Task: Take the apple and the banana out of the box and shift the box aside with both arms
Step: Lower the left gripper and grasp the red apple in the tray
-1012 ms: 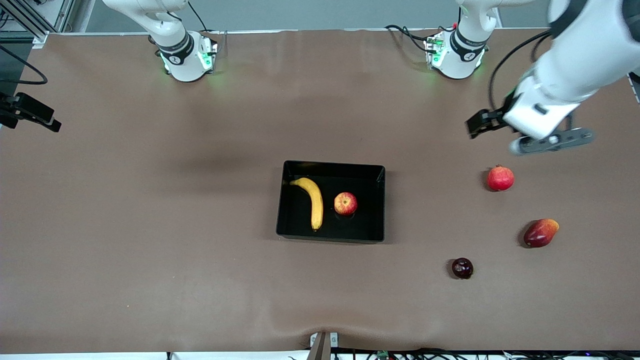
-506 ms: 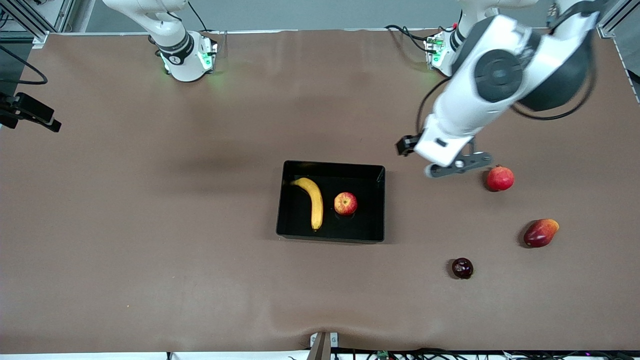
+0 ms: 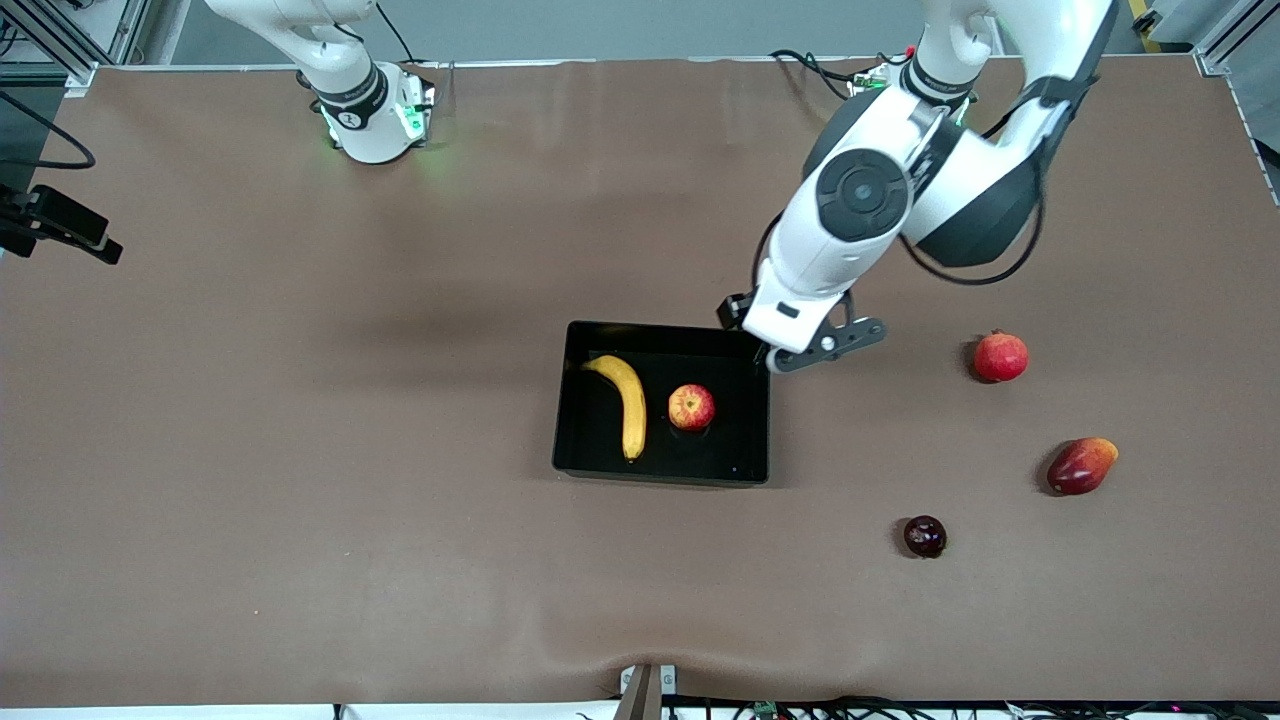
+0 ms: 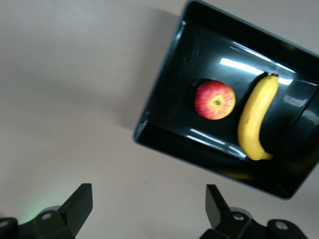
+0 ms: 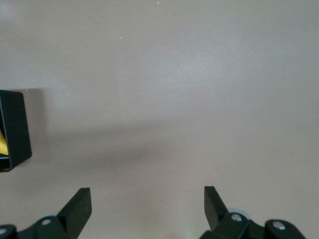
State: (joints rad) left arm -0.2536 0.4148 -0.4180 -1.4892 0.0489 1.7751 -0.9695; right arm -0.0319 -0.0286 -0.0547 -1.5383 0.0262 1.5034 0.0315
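The box (image 3: 668, 328) is a glossy black tray in the middle of the table. In it lie the yellow banana (image 3: 632, 400) and, beside it toward the left arm's end, the red-yellow apple (image 3: 691, 407). My left gripper (image 3: 790, 352) hangs open and empty over the table by the box's corner nearest the left arm's base. In the left wrist view its gripper (image 4: 149, 199) is over bare table, with the box (image 4: 199, 55), apple (image 4: 215, 100) and banana (image 4: 255, 117) ahead. My right gripper (image 5: 148, 199) stands open and empty over bare table, a box corner (image 5: 12, 124) at the view's edge.
Toward the left arm's end lie a red pomegranate (image 3: 1001, 357), a dark red-orange mango (image 3: 1082, 465) and a dark plum (image 3: 925, 536), each apart on the brown table. A black device (image 3: 60, 225) juts in at the right arm's end.
My left arm has swung from the left arm's end of the table toward the middle, and its gripper now hangs by the box's corner. The fruits and box have not moved.
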